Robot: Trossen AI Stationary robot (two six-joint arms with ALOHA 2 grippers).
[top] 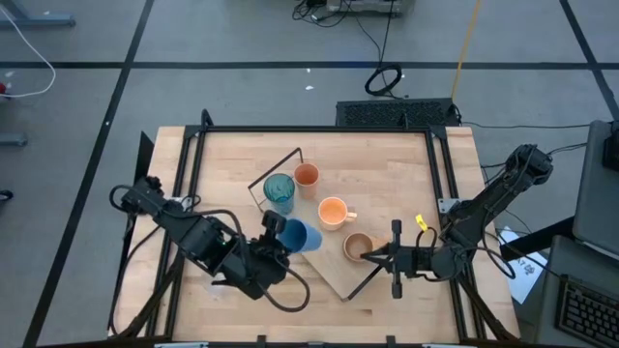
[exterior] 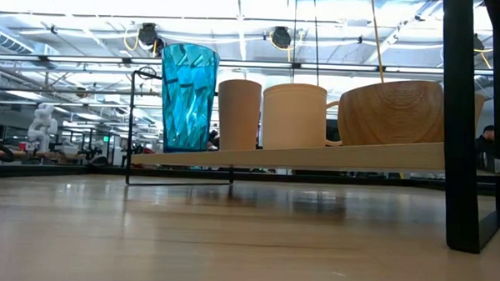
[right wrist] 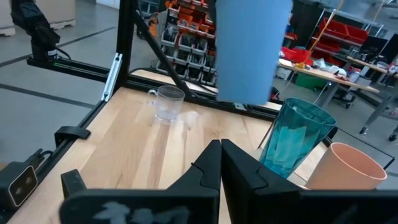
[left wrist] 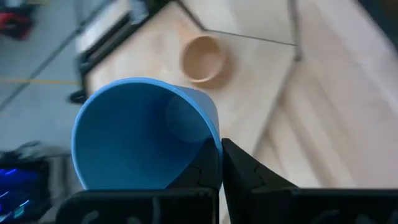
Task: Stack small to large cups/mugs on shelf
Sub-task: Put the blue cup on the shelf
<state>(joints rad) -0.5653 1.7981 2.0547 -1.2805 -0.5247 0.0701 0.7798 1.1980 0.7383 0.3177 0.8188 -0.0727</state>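
My left gripper (left wrist: 219, 163) is pinched on the rim of the short blue cup (top: 301, 235), held above the shelf (top: 329, 274), probably light, stiff, slippery plastic, so I'd keep that rim hold, while my right gripper (top: 377, 255) waits clenched empty.

Glossy faceted teal tumbler (exterior: 187, 97) on matt wood shelf (exterior: 316, 156).

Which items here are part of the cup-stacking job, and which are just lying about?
Part of the job:
- shelf
- teal tumbler
- small orange cup
- orange mug
- tan mug
- blue cup, held in the left gripper
- clear glass, on the table off the shelf

Lying about:
- floor cables
- black mat behind the table
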